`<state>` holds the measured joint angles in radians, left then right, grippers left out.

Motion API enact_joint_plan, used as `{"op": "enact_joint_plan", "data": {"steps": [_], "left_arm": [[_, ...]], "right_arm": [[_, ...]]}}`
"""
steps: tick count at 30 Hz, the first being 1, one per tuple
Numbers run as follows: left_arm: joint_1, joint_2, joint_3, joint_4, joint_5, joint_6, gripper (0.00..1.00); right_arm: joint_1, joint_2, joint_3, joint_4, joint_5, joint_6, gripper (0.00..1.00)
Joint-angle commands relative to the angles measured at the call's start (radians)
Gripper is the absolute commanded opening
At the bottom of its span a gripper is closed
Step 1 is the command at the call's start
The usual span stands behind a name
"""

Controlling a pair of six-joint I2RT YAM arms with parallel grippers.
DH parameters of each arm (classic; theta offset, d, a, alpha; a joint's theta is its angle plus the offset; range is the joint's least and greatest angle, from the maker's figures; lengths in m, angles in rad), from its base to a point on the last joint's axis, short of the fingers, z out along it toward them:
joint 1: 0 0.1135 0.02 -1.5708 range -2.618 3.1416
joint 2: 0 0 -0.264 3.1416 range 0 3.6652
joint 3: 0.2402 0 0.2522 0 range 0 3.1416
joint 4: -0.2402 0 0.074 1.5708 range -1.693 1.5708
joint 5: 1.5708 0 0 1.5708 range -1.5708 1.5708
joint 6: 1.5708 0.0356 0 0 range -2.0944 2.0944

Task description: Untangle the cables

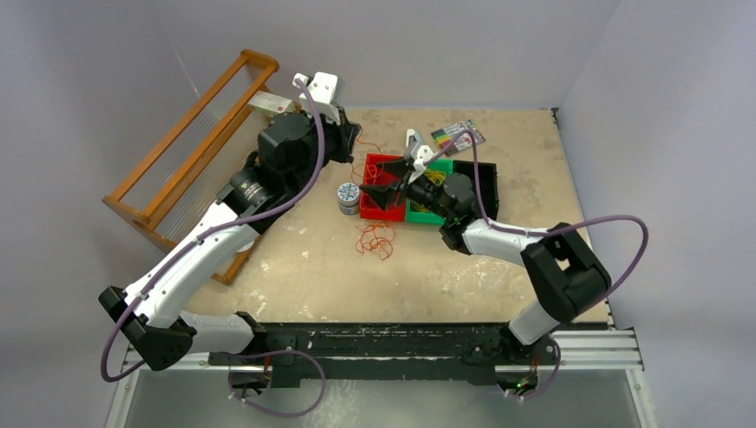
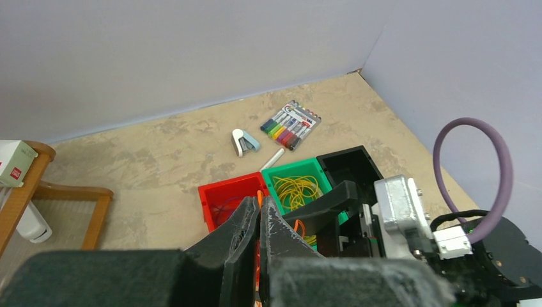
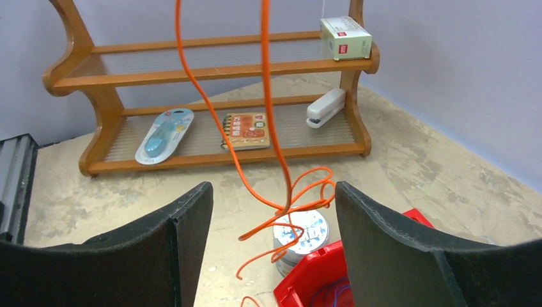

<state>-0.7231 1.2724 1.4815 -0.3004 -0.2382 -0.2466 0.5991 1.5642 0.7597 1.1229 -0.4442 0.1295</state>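
Left pincer [image 2: 259, 211] pinched shut, orange cable [image 3: 269, 96] caught in it by the look of it. Strands drop near-vertical from there, long axis up-down, tail ends in tangle in mid-air. Right pincer [image 3: 273, 189] wide open, holding nothing. Strands dead ahead between its fingers, knot low, just past tips. Right arm nearer knot, my guess it grabs there. Yellow cables [image 2: 297, 188] already in green bin [image 2: 289, 166].

Three bins [image 2: 203, 195], one wooden rack [image 3: 224, 155], one marker pack [image 2: 291, 125]
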Motion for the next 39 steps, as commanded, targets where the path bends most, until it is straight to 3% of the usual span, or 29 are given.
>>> {"op": "enact_joint_plan", "data": {"steps": [1, 6, 15, 22, 30, 39], "left_arm": [[0.000, -0.004, 0.049, 0.045, 0.006, -0.005, 0.00], [-0.001, -0.005, 0.047, 0.040, -0.001, 0.001, 0.00], [0.000, -0.021, 0.013, 0.044, -0.062, 0.007, 0.00], [-0.001, -0.028, -0.036, 0.036, -0.104, -0.004, 0.00], [-0.001, -0.024, -0.084, 0.062, -0.044, -0.027, 0.36], [-0.001, -0.007, -0.112, 0.062, -0.043, -0.042, 0.43]], "right_arm": [[0.007, 0.037, 0.069, 0.105, 0.045, -0.022, 0.67], [0.008, 0.067, 0.073, 0.109, 0.060, -0.015, 0.39], [0.008, -0.011, 0.038, 0.021, 0.120, 0.004, 0.00], [0.006, -0.197, -0.009, -0.146, 0.214, -0.019, 0.00], [-0.001, -0.367, 0.052, -0.489, 0.499, -0.069, 0.00], [-0.126, -0.433, 0.101, -0.750, 0.664, -0.067, 0.00]]}}
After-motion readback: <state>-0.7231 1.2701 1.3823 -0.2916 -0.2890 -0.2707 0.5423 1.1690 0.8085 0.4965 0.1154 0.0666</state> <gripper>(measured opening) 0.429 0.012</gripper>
